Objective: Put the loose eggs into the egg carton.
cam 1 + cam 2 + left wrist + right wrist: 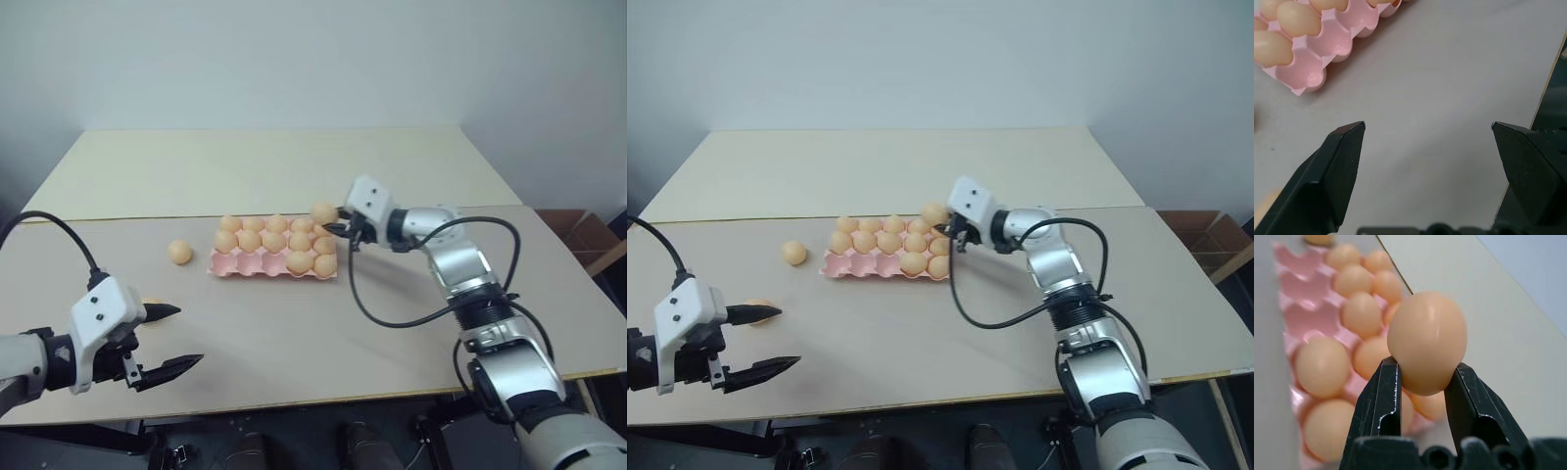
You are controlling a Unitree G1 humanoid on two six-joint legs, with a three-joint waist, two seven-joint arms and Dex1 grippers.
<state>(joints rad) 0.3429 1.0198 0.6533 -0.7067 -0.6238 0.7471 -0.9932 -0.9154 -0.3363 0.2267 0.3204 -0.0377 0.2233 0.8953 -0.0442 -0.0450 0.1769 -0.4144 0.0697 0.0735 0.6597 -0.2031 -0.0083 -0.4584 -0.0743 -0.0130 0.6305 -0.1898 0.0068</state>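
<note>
The pink egg carton (235,264) lies mid-table, most cups filled, its near-left cups bare. My right gripper (340,225) hovers at the carton's far right corner, shut on one pale orange egg (1427,340) pinched between both fingers. A loose egg (179,252) rests on the table just left of the carton. Another loose egg (759,305) lies by the upper fingertip of my left gripper (188,336), which stands wide open and holds nothing, low over the near-left table. The left wrist view has the carton's corner (1327,44) ahead of the open fingers.
A black cable (392,315) loops from the right arm over the table right of the carton. A seam (118,217) crosses the table behind the carton. The front table edge (323,397) runs close below my left gripper. A cardboard box (580,235) sits off the right side.
</note>
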